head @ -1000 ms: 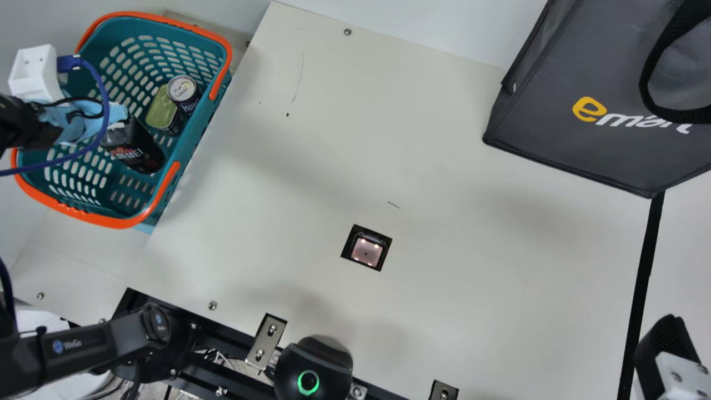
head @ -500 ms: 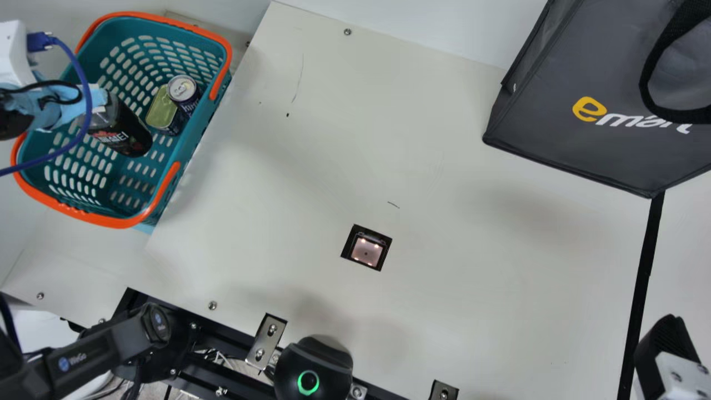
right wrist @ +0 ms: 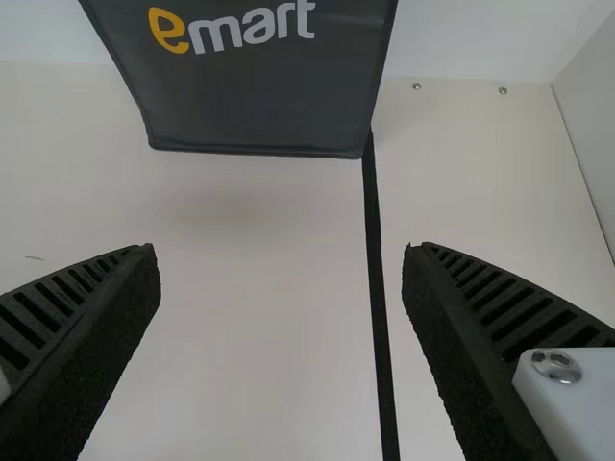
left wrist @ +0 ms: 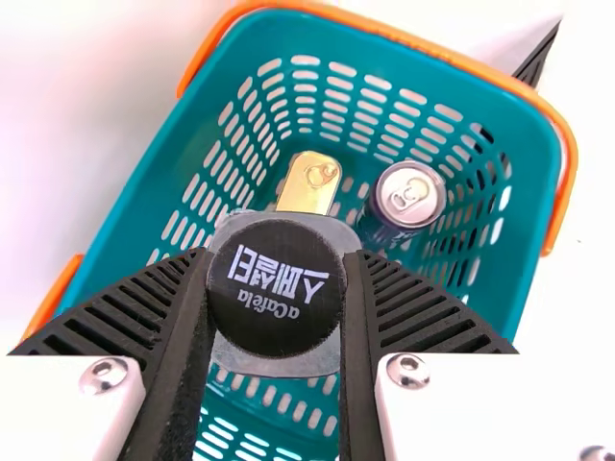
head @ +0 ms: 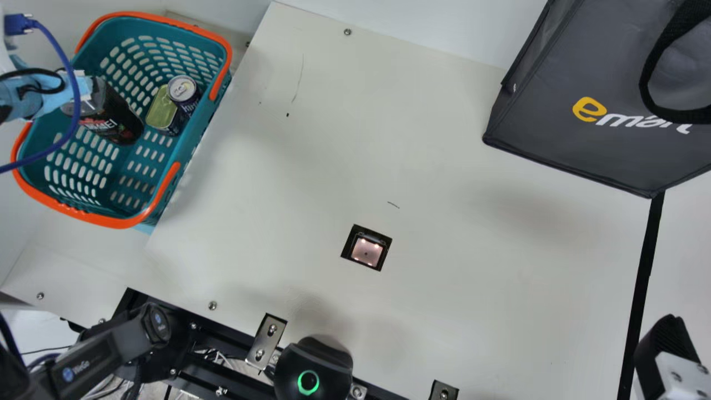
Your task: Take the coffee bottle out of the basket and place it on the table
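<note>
Coffee bottle (head: 118, 119) was judged liable to be snagged on the orange rim of the basket (head: 114, 223) if it was carried sideways without enough height. Because it was gripped near the top, its lower end could be swung into the wall, or the drinks can (head: 182, 89) and the flat tin (head: 161, 113) could be knocked. A slip might be caused by weight hanging below so high a hold, and a topple if it was released at a slant on the table (head: 444, 166).

The bottle was pinched by the left gripper (left wrist: 277, 254), its cap (left wrist: 276, 286) framed between the fingers and its body extending beyond them, tilted, within the basket; whether its base was clear of the floor could not be told. The right gripper (right wrist: 279, 252) was spread, well apart from it.
</note>
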`<action>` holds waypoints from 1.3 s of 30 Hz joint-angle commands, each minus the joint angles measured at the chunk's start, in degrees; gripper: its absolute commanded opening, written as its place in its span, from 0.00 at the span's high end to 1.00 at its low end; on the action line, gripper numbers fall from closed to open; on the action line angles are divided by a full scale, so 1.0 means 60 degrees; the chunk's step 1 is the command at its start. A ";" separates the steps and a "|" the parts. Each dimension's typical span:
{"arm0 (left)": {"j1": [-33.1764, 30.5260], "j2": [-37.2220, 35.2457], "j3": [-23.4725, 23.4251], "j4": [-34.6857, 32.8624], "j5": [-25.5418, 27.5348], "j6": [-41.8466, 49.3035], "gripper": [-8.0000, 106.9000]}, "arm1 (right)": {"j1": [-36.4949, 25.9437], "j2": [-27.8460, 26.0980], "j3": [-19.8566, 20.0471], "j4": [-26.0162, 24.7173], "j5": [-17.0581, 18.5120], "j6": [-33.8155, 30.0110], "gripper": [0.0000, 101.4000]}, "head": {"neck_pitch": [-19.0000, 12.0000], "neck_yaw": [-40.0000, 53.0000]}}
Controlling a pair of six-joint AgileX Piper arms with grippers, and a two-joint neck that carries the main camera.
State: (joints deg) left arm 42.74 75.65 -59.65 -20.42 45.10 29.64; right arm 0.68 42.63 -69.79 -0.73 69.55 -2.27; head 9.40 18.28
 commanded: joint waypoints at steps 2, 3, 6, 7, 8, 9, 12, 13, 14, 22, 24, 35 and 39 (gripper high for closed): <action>-0.0037 -0.0099 -0.0124 -0.0007 0.0131 0.0038 0.84 | 0.0000 0.0000 0.0000 0.0000 0.0000 0.0000 0.10 | -0.0247 0.0023; -0.0056 -0.0139 -0.0174 -0.0012 0.0187 0.0041 0.84 | 0.0000 0.0000 0.0000 0.0000 0.0000 0.0000 0.10 | -0.0247 0.0023; -0.0115 -0.0261 -0.0305 -0.0038 0.0349 0.0059 0.84 | 0.0000 0.0000 0.0000 0.0000 0.0000 0.0000 0.10 | -0.0247 0.0023; -0.0142 -0.0306 -0.0348 -0.0043 0.0408 0.0056 0.84 | 0.0000 0.0000 0.0000 0.0000 0.0000 0.0000 0.10 | -0.0247 0.0023; -0.0168 -0.0351 -0.0390 -0.0050 0.0469 0.0057 0.84 | 0.0000 0.0000 0.0000 0.0000 0.0000 0.0000 0.10 | -0.0247 0.0023; -0.0200 -0.0396 -0.0424 -0.0056 0.0522 0.0054 0.84 | 0.0000 0.0000 0.0000 0.0000 0.0008 0.0000 0.10 | -0.0247 0.0023; -0.0304 -0.0535 -0.0513 -0.0071 0.0677 0.0042 0.84 | 0.0000 0.0000 0.0000 0.0000 0.0007 0.0000 0.10 | -0.0247 0.0023; -0.0346 -0.0587 -0.0538 -0.0069 0.0730 0.0027 0.84 | 0.0000 0.0000 0.0000 0.0000 0.0007 0.0000 0.10 | -0.0247 0.0023; -0.0388 -0.0640 -0.0558 -0.0072 0.0781 0.0017 0.84 | 0.0000 0.0000 0.0000 0.0000 0.0007 0.0000 0.10 | -0.0247 0.0023; -0.0872 -0.1079 -0.0635 -0.0019 0.1105 -0.0155 0.84 | 0.0000 0.0000 0.0000 0.0000 0.0007 0.0000 0.10 | -0.0247 0.0023; -0.1030 -0.1197 -0.0624 0.0013 0.1163 -0.0221 0.84 | 0.0000 0.0000 0.0000 0.0000 0.0007 0.0000 0.10 | -0.0247 0.0023; -0.2203 -0.1862 -0.0525 0.0319 0.1458 -0.0848 0.84 | 0.0000 0.0000 0.0000 0.0000 -0.0001 0.0000 0.10 | -0.0247 0.0023; -0.2672 -0.2065 -0.0492 0.0478 0.1538 -0.1147 0.84 | 0.0000 0.0000 0.0000 0.0000 -0.0001 0.0000 0.10 | -0.0247 0.0023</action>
State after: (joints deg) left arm 27.59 63.43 -62.71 -17.77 54.16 23.32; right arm 0.68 42.63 -69.79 -0.73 69.54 -2.27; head 9.40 18.28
